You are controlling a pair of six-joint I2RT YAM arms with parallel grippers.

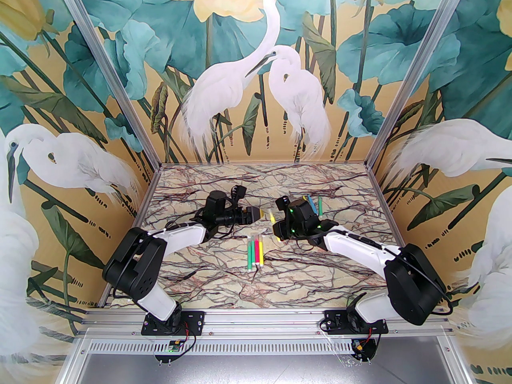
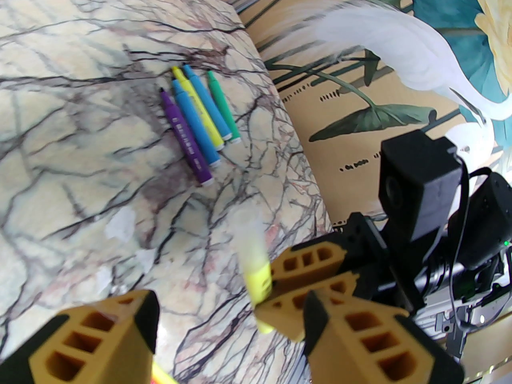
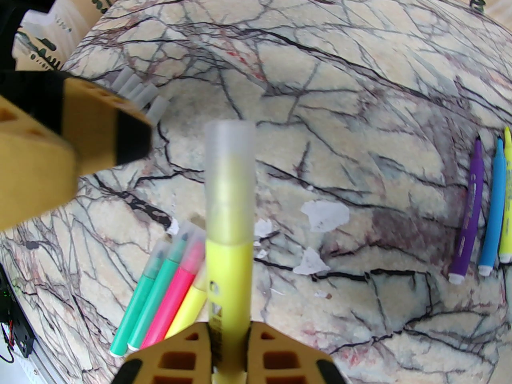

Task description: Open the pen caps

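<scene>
My right gripper [image 3: 230,330] is shut on a yellow pen [image 3: 229,278] and holds it off the table, its clear pen cap [image 3: 230,170] still on and pointing away. My left gripper [image 2: 230,306] is open just short of that cap [image 2: 248,230], with nothing between its fingers [image 3: 80,126]. From above, the left gripper [image 1: 258,214] and right gripper [image 1: 275,224] face each other over the table's middle. Several capped pens [image 3: 168,290], green, pink and yellow, lie side by side on the table [image 1: 255,252]. Several loose clear caps [image 3: 140,92] lie beyond the left finger.
A row of uncapped pens [image 2: 200,122], purple, blue, yellow and green, lies at the back right of the marble table [image 1: 224,286], behind the right arm [image 1: 314,204]. Small white scuffs [image 3: 324,214] mark the tabletop. Patterned walls close off three sides.
</scene>
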